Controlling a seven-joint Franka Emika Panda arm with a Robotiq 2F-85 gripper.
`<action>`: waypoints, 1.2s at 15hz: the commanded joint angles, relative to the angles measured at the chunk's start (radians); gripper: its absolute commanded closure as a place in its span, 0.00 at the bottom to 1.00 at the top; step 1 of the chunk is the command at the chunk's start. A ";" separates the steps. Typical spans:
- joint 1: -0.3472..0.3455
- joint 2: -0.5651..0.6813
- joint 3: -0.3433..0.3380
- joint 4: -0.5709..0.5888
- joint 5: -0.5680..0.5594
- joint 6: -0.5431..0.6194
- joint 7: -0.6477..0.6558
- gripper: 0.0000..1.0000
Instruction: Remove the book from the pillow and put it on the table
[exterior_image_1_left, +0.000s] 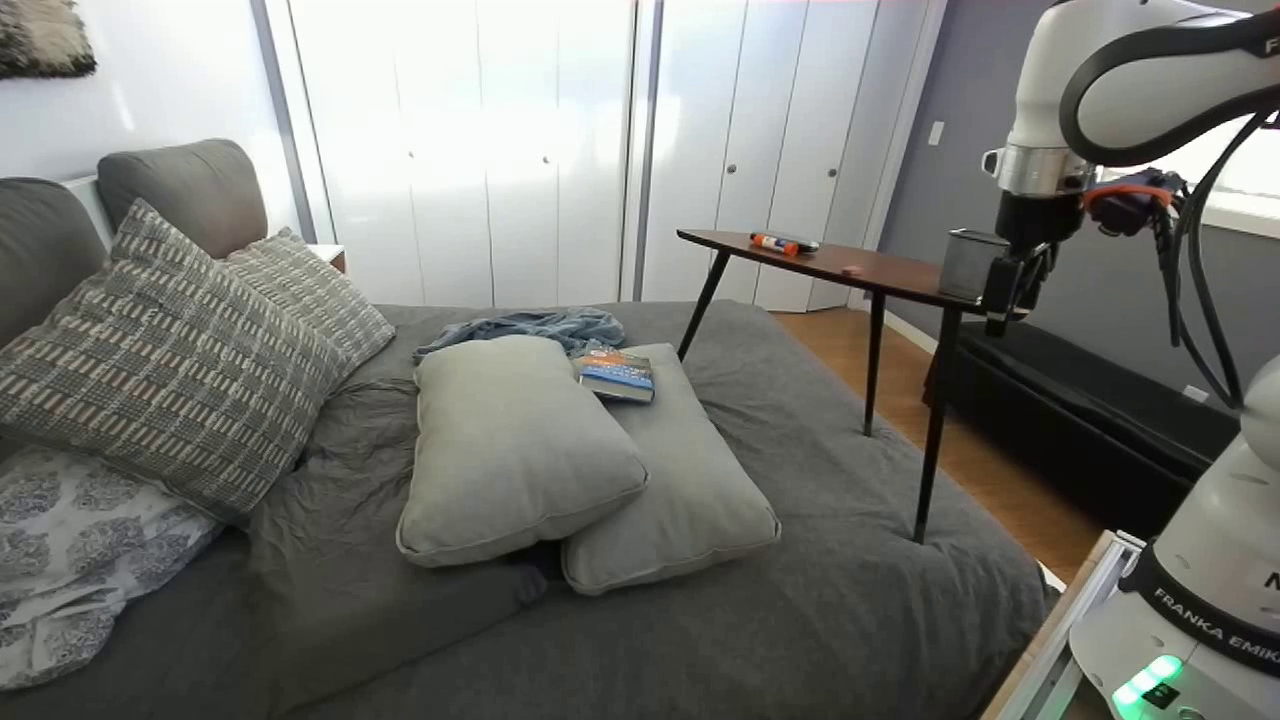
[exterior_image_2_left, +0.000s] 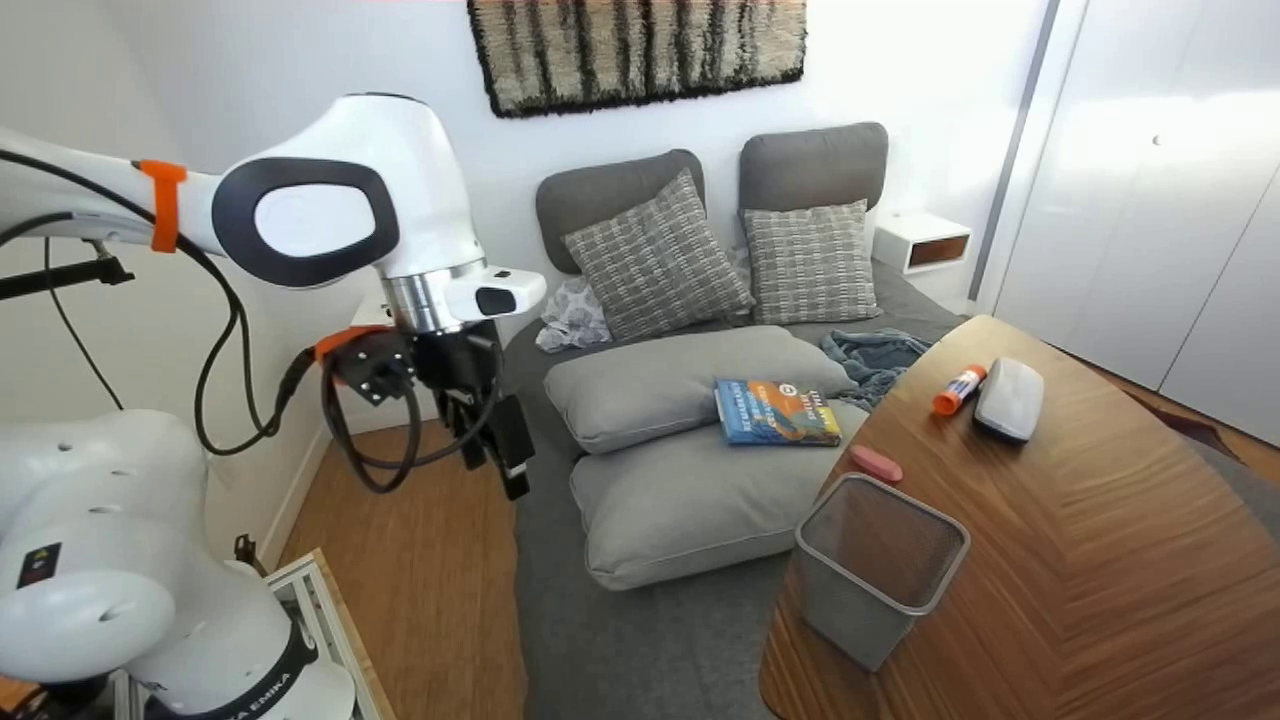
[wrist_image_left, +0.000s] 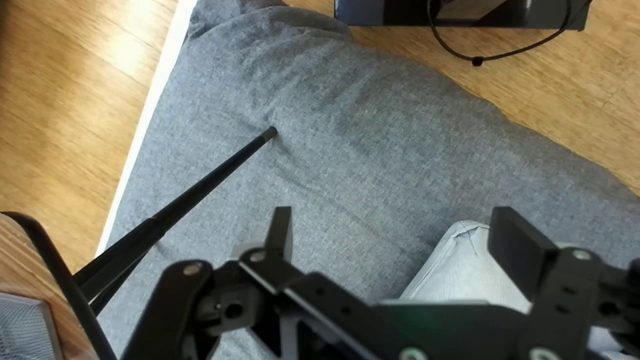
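Note:
The book (exterior_image_1_left: 617, 377), blue with orange marks, lies on the flatter light-grey pillow (exterior_image_1_left: 685, 490), close against the plumper pillow. In an exterior view the book (exterior_image_2_left: 777, 412) shows its cover face up on the pillow (exterior_image_2_left: 710, 505). The table (exterior_image_1_left: 870, 270) has a reddish-brown wooden top, also seen in an exterior view (exterior_image_2_left: 1090, 560). My gripper (exterior_image_1_left: 1008, 315) is high beside the table's near end, apart from book and pillow. In the wrist view the gripper (wrist_image_left: 392, 212) is open and empty, over the bed and a light-grey pillow corner (wrist_image_left: 455, 275). The book is outside the wrist view.
A mesh bin (exterior_image_2_left: 880, 570) stands on the table's near end, close to my gripper. A pink eraser (exterior_image_2_left: 876, 463), glue stick (exterior_image_2_left: 960, 390) and white-and-black case (exterior_image_2_left: 1010, 400) lie farther along. Black table legs (exterior_image_1_left: 933, 430) stand on the bed. The plumper pillow (exterior_image_1_left: 520, 450) overlaps the flatter one.

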 joint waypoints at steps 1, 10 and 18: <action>0.000 0.024 -0.062 0.007 -0.012 0.126 0.000 0.00; 0.054 0.302 -0.192 0.190 0.033 0.518 -0.233 0.00; 0.027 0.449 -0.143 0.341 0.004 0.511 -0.225 0.00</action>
